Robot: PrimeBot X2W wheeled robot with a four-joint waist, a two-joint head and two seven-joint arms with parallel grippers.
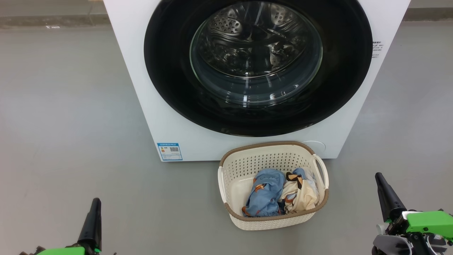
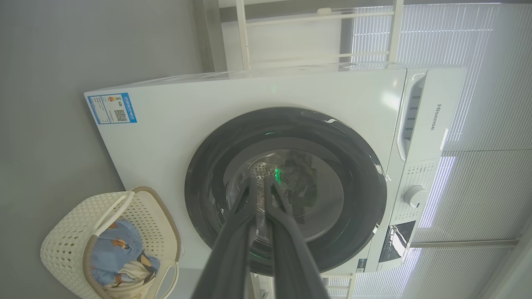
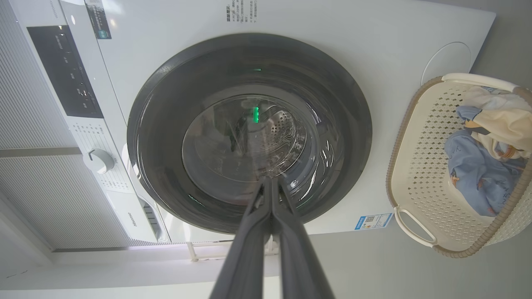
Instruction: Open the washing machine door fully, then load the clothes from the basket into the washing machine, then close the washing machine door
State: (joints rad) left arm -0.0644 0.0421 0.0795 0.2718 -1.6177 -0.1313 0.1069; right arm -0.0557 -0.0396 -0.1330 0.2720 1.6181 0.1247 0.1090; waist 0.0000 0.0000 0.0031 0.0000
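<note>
My left gripper [image 1: 95, 202]: fingers together, empty | my right gripper [image 1: 379, 176]: likewise | door [image 1: 258, 117] was shut on washer [image 1: 141, 88] | clothes [image 1: 279, 193] lay in basket on floor [image 1: 70, 124] before washer.

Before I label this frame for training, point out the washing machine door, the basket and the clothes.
washing machine door [image 1: 167, 71], head view, glossy black ring, left side.
basket [image 1: 269, 161], head view, perforated back wall.
clothes [image 1: 265, 191], head view, light blue garment.

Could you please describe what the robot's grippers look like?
The left gripper and right gripper each end in two long, slim, tapering jaws, black in the head view, dark grey close up. Behind each sits a bright green angular housing; the right one also shows grey and black metal parts.
</note>
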